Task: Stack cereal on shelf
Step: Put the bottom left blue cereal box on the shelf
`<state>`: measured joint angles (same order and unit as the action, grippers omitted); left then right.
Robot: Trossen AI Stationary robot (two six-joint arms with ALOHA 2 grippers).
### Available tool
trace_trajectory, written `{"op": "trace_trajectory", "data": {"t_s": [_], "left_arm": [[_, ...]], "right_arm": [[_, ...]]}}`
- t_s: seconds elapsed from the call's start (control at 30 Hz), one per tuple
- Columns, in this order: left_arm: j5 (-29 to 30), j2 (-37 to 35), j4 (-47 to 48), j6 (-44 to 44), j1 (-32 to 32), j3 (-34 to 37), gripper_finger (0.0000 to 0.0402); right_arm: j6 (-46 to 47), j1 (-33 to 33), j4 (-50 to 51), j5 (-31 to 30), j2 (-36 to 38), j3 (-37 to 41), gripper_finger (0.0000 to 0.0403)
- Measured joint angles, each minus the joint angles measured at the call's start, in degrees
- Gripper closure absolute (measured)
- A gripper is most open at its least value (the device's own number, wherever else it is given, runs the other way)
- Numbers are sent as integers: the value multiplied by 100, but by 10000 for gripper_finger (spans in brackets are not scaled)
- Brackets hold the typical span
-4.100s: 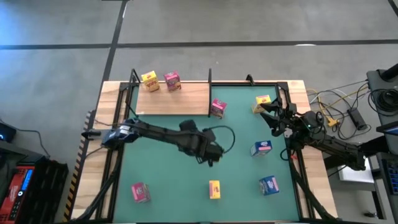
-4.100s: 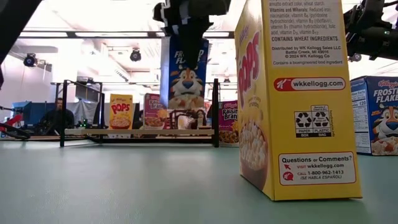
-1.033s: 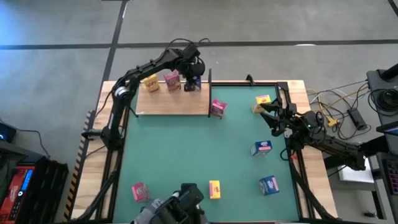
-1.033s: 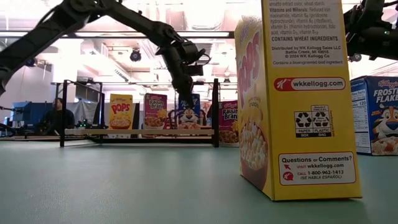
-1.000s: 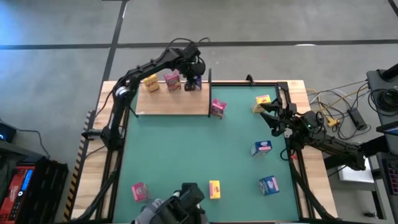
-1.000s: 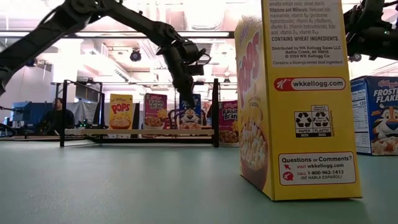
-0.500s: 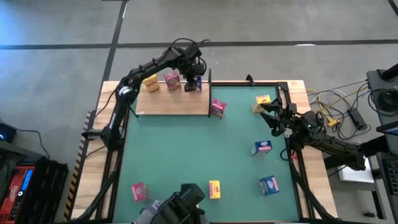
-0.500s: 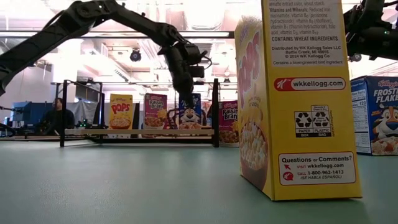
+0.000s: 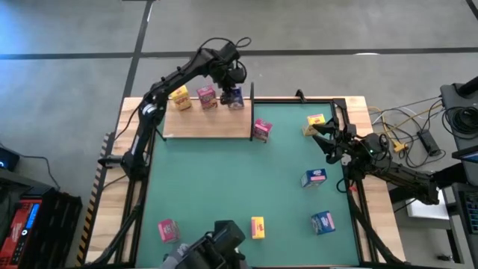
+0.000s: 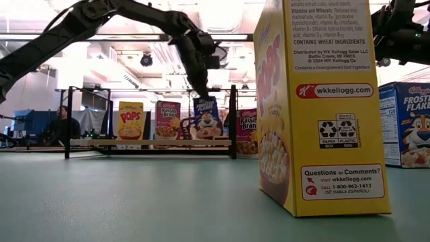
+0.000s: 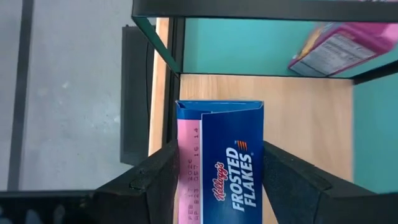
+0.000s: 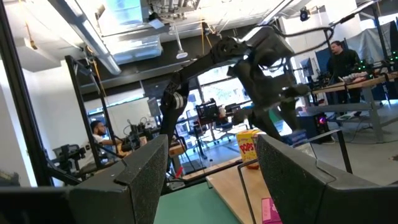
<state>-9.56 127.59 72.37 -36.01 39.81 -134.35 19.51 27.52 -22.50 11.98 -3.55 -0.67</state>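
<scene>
The cereal box in blue (image 9: 236, 96) (its front reads Frosted Flakes) is on the shelf between the opened jaws of the left gripper (image 11: 214, 180), near the shelf's right end and beside a black upright. A pink box (image 9: 207, 96) and a yellow box (image 9: 179, 97) stand on the same board. More boxes sit scattered on the green surface (image 9: 224, 179), one pink one (image 9: 261, 130) just beside the shelf. The right gripper (image 9: 323, 137) waits at the surface's right side, jaws parted and holding nothing.
</scene>
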Motion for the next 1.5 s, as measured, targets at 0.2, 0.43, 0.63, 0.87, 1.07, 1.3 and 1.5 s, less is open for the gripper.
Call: {"op": "trace_trajectory", "data": {"t_s": [0.2, 0.43, 0.63, 0.87, 1.07, 1.3, 1.5], "left_arm": [[-43, -311, 220, 202, -54, 90, 207], [-44, -177, 43, 203, -118, 167, 207], [-66, -118, -180, 203, -118, 366, 207], [-16, -190, -239, 188, -118, 385, 207], [26, -308, 17, 310, -118, 387, 207], [157, -308, 134, 657, -131, 389, 182], [282, -333, 303, 906, -202, 389, 141]], "right_arm": [[0, 0, 1, 0, 0, 0, 167], [0, -2, 2, -3, 2, 0, 167], [0, -1, 2, -1, 0, 0, 167], [0, 0, 0, 0, 0, 0, 167], [0, -2, 0, -1, 0, 0, 167], [0, 0, 1, -1, 2, 0, 167], [0, -1, 2, -1, 2, 0, 167]]}}
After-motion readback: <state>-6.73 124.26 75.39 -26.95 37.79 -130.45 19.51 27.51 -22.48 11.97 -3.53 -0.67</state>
